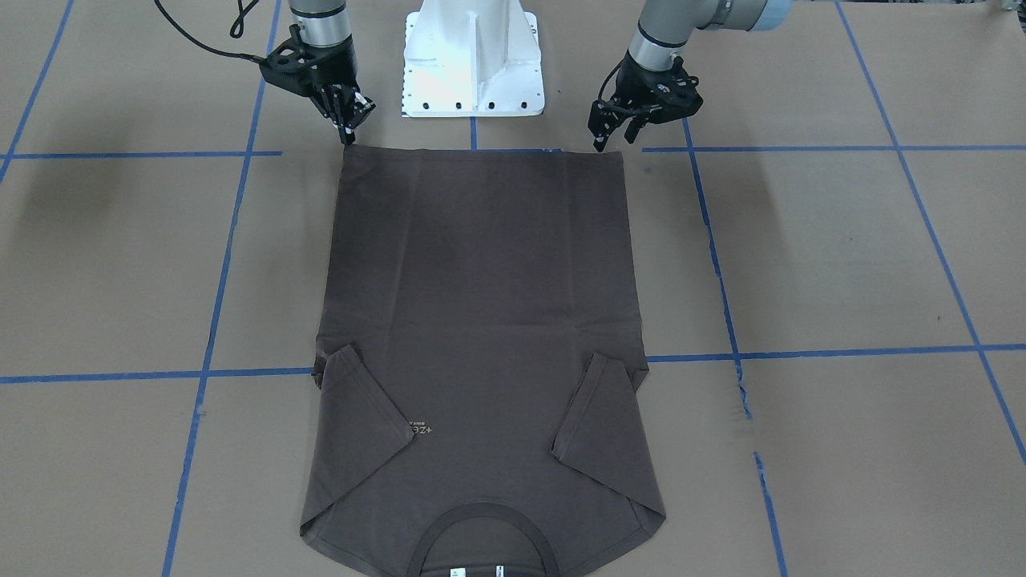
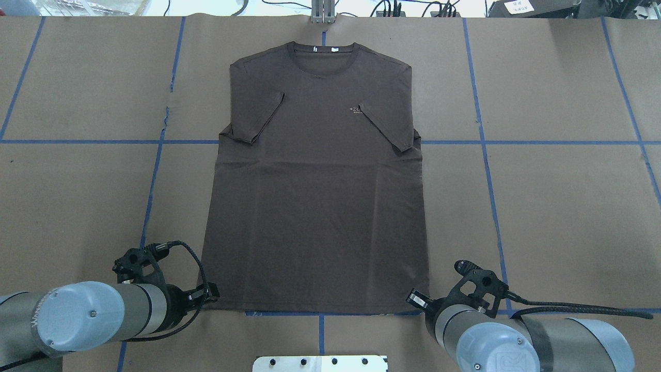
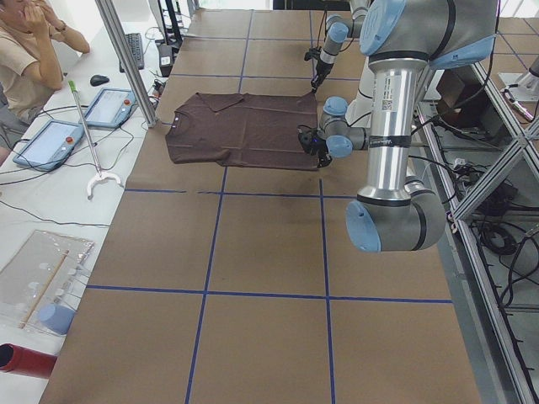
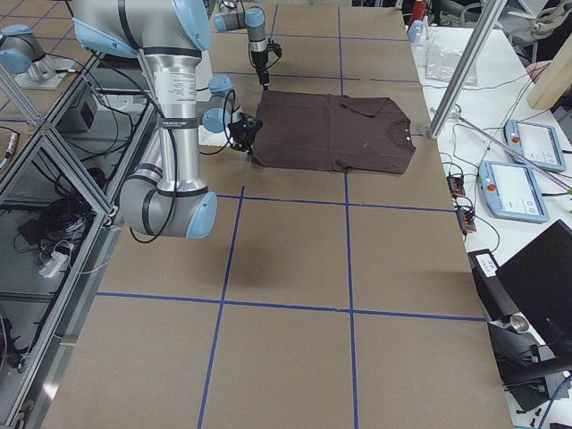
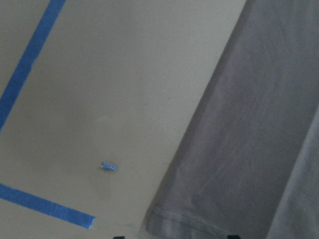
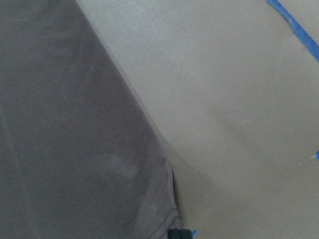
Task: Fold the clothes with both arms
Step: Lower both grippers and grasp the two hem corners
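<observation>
Brown table (image 1: 801,240); T-shirt (image 1: 481,280) collar (image 1: 481,513) cropped; left end effector (image 1: 615,138) spread, right end effector (image 1: 349,135) closed, grip unclear.

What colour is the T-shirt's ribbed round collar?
Ribbed round collar is dark brown, matching the short-sleeved T-shirt; clearest in exterior front-facing view.

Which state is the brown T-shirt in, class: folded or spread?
Mostly spread: the T-shirt lies flat; only both sleeves are folded inward.

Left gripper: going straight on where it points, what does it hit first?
Most likely the T-shirt hem corner, framed by the open left gripper in its wrist view; height above it unclear.
</observation>
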You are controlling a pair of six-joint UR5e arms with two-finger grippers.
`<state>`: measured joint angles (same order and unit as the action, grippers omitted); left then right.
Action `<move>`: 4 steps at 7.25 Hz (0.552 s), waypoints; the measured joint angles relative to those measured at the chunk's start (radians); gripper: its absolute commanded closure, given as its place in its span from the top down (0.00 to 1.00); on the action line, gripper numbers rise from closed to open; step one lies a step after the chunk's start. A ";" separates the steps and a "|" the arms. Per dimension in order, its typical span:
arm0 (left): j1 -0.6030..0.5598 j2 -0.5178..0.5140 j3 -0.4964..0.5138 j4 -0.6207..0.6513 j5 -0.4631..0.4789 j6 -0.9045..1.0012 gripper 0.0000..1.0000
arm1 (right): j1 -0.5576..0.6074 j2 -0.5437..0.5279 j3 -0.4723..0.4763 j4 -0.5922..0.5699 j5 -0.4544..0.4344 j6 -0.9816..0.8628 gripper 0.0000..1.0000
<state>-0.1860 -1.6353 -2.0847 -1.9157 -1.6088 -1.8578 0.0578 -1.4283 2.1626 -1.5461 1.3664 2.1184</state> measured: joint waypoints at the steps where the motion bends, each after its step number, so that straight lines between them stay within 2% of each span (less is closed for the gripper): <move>1: 0.001 -0.009 0.007 0.015 0.001 0.003 0.66 | 0.002 0.000 0.000 0.000 0.000 0.000 0.00; 4: 0.003 -0.019 0.035 0.027 0.001 0.005 0.60 | 0.004 0.000 -0.003 0.000 0.000 -0.001 0.00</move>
<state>-0.1830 -1.6545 -2.0498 -1.8892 -1.6076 -1.8531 0.0613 -1.4282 2.1595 -1.5462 1.3668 2.1175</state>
